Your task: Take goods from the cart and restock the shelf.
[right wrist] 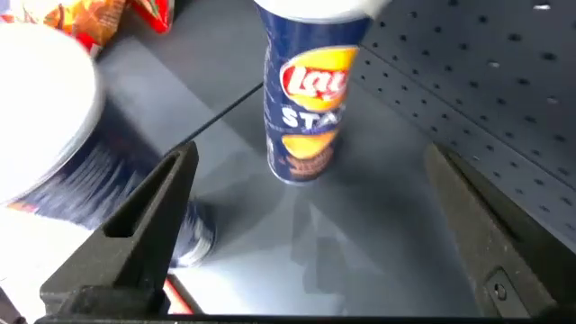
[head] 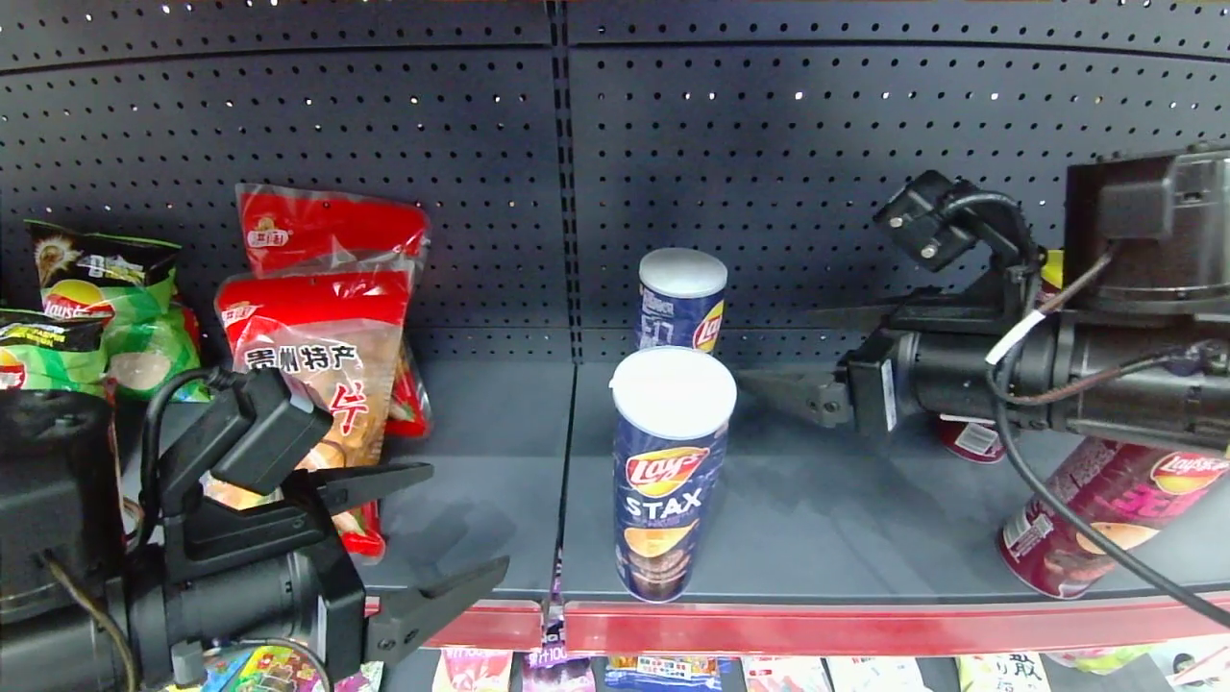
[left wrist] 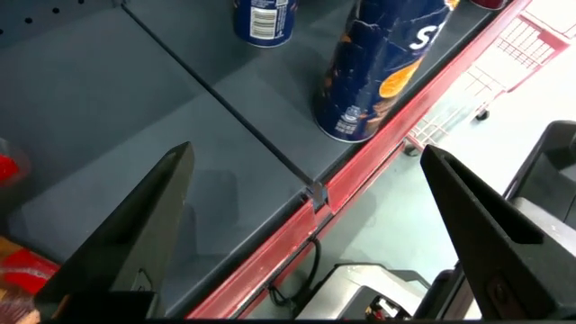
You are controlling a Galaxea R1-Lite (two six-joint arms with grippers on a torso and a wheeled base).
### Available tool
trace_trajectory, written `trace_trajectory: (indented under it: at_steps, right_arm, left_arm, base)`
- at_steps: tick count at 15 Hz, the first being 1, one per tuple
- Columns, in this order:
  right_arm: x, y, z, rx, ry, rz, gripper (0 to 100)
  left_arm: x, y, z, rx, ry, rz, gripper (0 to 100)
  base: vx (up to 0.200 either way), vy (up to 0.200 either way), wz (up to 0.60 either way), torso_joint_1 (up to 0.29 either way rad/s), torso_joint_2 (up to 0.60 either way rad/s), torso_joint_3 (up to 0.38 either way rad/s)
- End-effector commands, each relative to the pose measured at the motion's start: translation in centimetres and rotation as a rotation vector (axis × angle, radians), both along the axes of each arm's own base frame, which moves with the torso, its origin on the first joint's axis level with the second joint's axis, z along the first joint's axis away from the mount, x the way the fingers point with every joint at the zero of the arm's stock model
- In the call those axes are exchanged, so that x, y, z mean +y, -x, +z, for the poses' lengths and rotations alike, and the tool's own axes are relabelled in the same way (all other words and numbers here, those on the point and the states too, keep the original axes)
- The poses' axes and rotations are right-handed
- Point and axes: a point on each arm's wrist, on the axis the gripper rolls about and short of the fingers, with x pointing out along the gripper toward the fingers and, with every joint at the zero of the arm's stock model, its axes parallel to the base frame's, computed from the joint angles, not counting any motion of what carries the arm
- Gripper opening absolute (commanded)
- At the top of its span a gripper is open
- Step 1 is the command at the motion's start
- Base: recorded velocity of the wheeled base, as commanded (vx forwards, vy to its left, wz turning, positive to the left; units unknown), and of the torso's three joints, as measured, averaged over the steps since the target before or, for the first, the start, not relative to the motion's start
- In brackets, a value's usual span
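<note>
Two blue chip cans stand upright on the grey shelf (head: pixel 846 519): the front can (head: pixel 670 471) near the red shelf edge, the rear can (head: pixel 680 300) close to the pegboard back. My left gripper (head: pixel 466 524) hovers at the shelf front, left of the front can, open and empty. In the left wrist view, that left gripper (left wrist: pixel 306 153) faces the front can (left wrist: pixel 378 72) and the rear can (left wrist: pixel 265 20). My right gripper (head: pixel 798 351) sits right of the cans, open and empty. From the right wrist, the right gripper (right wrist: pixel 310 157) points at the rear can (right wrist: pixel 310 99), with the front can (right wrist: pixel 45 117) close beside it.
Red snack bags (head: pixel 327 336) and green chip bags (head: pixel 96 308) fill the shelf's left side. A maroon chip can (head: pixel 1105 509) leans at the right under my right arm. The red wire cart (left wrist: pixel 522 45) stands beyond the red shelf edge (head: pixel 865 625). Bare shelf lies between bags and cans.
</note>
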Motion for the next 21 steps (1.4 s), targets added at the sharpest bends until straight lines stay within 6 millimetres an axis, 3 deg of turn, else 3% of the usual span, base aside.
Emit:
trace_trajectory:
  at_steps: [1,5,7,8,10,12,16,21]
  right_arm:
    - [-1.6,2.5,1.2,-0.049,-0.029,-0.001,100]
    - [-3.9,6.1,1.3,-0.084,-0.054,-0.001,100]
    - [-5.6,9.0,1.2,-0.114,-0.084,0.014,100]
    - [-5.6,9.0,1.2,-0.114,-0.084,0.014,100]
    - [-8.6,13.9,-0.9,-0.144,-0.124,0.058,100]
    - [-10.2,16.4,-2.3,-0.181,-0.145,0.052,100]
    - [-12.3,18.9,-3.0,-0.275,-0.184,-0.067,100]
    - [-13.4,19.9,-3.0,-0.3,-0.259,-0.282,100]
  left_arm:
    - [-0.3,-0.9,-0.4,0.022,-0.014,0.012,100]
    - [-0.9,-2.0,-0.5,0.032,-0.026,0.01,100]
    - [-1.2,-2.5,-0.9,0.045,-0.036,0.008,100]
    - [-1.2,-2.5,-0.9,0.045,-0.036,0.008,100]
    - [-1.9,-3.6,-1.7,0.064,-0.073,-0.007,100]
    - [-2.4,-4.3,-2.1,0.071,-0.088,-0.014,100]
    - [-3.8,-6.4,-2.6,0.072,-0.116,-0.03,100]
    - [-5.2,-8.6,-3.9,0.094,-0.151,-0.042,100]
  base:
    - [0.0,0.0,0.0,0.0,0.0,0.0]
    - [0.0,0.0,0.0,0.0,0.0,0.0]
    - [0.0,0.0,0.0,0.0,0.0,0.0]
    - [0.0,0.0,0.0,0.0,0.0,0.0]
    - [0.0,0.0,0.0,0.0,0.0,0.0]
    - [0.0,0.0,0.0,0.0,0.0,0.0]
    - [0.0,0.0,0.0,0.0,0.0,0.0]
    - [0.0,0.0,0.0,0.0,0.0,0.0]
